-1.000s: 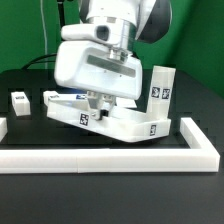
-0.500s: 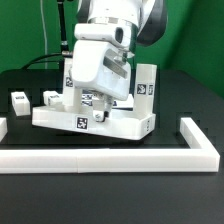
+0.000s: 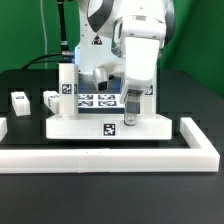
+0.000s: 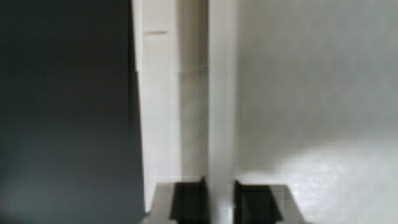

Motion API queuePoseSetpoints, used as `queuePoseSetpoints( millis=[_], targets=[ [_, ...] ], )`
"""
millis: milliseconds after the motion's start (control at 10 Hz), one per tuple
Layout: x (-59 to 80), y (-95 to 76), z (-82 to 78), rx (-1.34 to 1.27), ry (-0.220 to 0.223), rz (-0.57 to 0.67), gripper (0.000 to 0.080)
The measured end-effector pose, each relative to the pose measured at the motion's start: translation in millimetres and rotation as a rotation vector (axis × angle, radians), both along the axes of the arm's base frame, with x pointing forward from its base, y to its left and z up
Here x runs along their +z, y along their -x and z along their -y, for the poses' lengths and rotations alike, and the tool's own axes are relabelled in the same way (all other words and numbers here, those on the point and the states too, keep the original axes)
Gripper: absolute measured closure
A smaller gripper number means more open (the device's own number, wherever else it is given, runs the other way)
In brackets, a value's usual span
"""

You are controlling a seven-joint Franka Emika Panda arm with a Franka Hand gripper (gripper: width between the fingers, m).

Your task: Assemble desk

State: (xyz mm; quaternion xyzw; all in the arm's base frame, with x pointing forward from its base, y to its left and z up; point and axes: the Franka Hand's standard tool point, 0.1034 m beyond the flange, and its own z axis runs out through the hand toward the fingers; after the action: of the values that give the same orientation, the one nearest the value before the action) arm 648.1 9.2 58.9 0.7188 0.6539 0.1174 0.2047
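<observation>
The desk tabletop [image 3: 85, 126] is a white slab lying flat on the black table, its long side square to the front rail. Two white legs stand upright on it, one at the exterior view's left [image 3: 66, 88] and one at the right [image 3: 151, 95]. My gripper [image 3: 130, 114] comes down at the slab's right part and is shut on its raised rim. In the wrist view the dark fingers [image 4: 187, 205] clamp the thin white rim [image 4: 222, 100] between them. Two loose legs [image 3: 20, 101] [image 3: 50, 100] lie on the table at the left.
The long low white L-shaped rail [image 3: 110, 156] runs along the front and turns up at the exterior view's right [image 3: 196, 133]. The marker board [image 3: 97, 100] lies behind the tabletop. The arm's body hangs above the slab's right half.
The tabletop has turned from a skewed pose to lie square with the front rail. My gripper has swung toward the exterior view's right with the rim held in it.
</observation>
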Motion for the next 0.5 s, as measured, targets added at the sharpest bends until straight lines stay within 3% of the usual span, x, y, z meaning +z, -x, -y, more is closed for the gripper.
queuePoseSetpoints(
  millis=[300, 500],
  targets=[
    [-1.0, 0.1, -7.5, 0.003, -0.004, 0.001, 0.0732],
    [-1.5, -12.4, -16.8, -0.007, -0.007, 0.003, 0.0732]
  ],
)
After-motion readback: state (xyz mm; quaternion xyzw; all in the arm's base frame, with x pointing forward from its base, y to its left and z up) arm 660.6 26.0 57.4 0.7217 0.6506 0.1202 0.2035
